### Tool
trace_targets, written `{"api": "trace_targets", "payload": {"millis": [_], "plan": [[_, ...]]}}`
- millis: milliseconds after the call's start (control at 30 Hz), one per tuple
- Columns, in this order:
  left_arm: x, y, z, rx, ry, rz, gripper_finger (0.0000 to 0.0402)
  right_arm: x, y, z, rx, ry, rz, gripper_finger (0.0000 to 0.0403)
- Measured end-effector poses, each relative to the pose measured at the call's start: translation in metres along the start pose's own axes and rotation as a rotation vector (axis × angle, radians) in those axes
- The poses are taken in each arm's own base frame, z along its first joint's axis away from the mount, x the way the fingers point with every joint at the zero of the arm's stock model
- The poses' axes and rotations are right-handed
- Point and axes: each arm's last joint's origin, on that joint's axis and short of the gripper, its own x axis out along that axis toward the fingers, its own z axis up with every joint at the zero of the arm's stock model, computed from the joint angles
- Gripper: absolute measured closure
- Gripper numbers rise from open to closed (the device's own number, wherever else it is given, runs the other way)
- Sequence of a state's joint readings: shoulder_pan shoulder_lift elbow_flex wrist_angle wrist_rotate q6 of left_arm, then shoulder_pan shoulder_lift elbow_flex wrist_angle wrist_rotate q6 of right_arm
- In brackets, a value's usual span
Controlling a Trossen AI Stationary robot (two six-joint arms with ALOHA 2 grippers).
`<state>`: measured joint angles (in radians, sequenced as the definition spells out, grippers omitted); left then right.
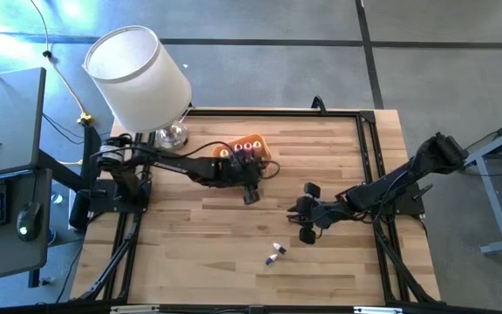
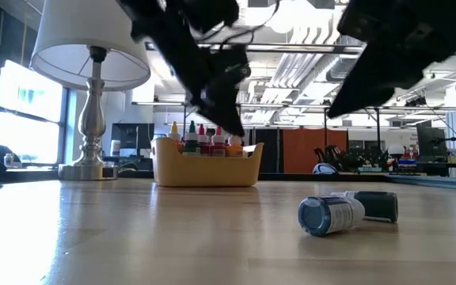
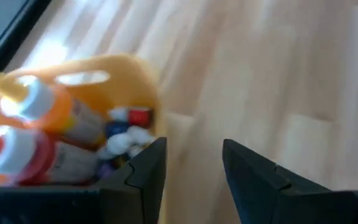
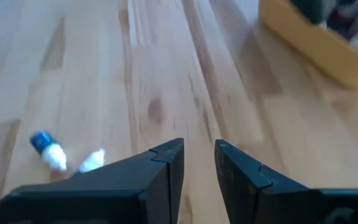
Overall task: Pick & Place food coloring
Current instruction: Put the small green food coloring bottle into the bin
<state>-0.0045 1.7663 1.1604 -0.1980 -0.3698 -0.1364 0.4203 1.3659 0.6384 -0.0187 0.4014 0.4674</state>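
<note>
Several food coloring bottles (image 2: pixel 204 142) upright in orange tray (image 2: pixel 206 170); both grippers empty, narrowly parted.

Daylight is flooding the table (image 1: pixel 234 262) evenly in the high view, leaving only faint shadows under both arms. In the low view, bright windows (image 2: pixel 22 103) behind the lamp (image 2: pixel 93 55) are blowing out, and the arms are showing as dark silhouettes against the ceiling lights; the 2 bottles (image 2: pixel 343 212) lying on the wood are reading fairly sharp. Both wrist views are smearing with motion blur, and a patch of glare is washing out the wood (image 3: pixel 48 53).
</note>
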Motion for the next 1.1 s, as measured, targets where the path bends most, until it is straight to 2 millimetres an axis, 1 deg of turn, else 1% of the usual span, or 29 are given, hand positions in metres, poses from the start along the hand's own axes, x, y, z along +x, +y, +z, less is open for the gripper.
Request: {"api": "trace_targets", "payload": {"millis": [67, 167, 267, 333, 400, 500, 567, 667, 767, 833, 900, 1000, 1100], "plan": [[-0.014, -0.008, 0.008, 0.023, 0.005, -0.036, 0.0248, 0.001, 0.000, 0.005, -0.015, -0.037, 0.015, 0.0320], [-0.045, -0.014, 0.018, 0.085, 0.037, -0.055, 0.0248, 0.001, 0.000, 0.013, -0.030, -0.094, 0.047, 0.0320], [-0.078, -0.018, 0.026, 0.146, 0.062, -0.038, 0.0248, 0.000, 0.001, 0.020, -0.009, -0.127, 0.030, 0.0320], [-0.104, -0.017, 0.027, 0.166, 0.080, 0.001, 0.0248, -0.001, 0.002, 0.026, 0.002, -0.148, 0.015, 0.0320], [-0.131, -0.016, 0.027, 0.159, 0.052, 0.051, 0.0248, -0.002, 0.004, 0.032, 0.010, -0.174, 0.007, 0.0320], [-0.173, -0.011, 0.018, 0.135, 0.006, 0.157, 0.0248, -0.002, 0.010, 0.040, 0.021, -0.215, -0.008, 0.0320], [-0.196, -0.010, 0.009, 0.101, -0.036, 0.212, 0.0248, 0.003, 0.015, 0.044, 0.005, -0.220, -0.016, 0.0320], [-0.218, -0.015, -0.013, 0.057, -0.124, 0.238, 0.0248, 0.014, 0.025, 0.054, -0.025, -0.228, -0.023, 0.0320], [-0.221, -0.025, -0.045, 0.045, -0.171, 0.228, 0.0248, 0.030, 0.038, 0.065, -0.076, -0.205, -0.020, 0.0321], [-0.216, -0.033, -0.065, 0.026, -0.197, 0.211, 0.0248, 0.038, 0.047, 0.071, -0.137, -0.144, -0.013, 0.0321], [-0.209, -0.040, -0.084, 0.022, -0.216, 0.193, 0.0248, 0.041, 0.057, 0.076, -0.176, -0.067, 0.003, 0.0321], [-0.197, -0.047, -0.105, -0.001, -0.222, 0.165, 0.0248, 0.041, 0.069, 0.083, -0.155, 0.032, -0.019, 0.0321], [-0.188, -0.051, -0.116, -0.035, -0.219, 0.142, 0.0248, 0.041, 0.077, 0.079, -0.085, 0.117, -0.026, 0.0321]]}}
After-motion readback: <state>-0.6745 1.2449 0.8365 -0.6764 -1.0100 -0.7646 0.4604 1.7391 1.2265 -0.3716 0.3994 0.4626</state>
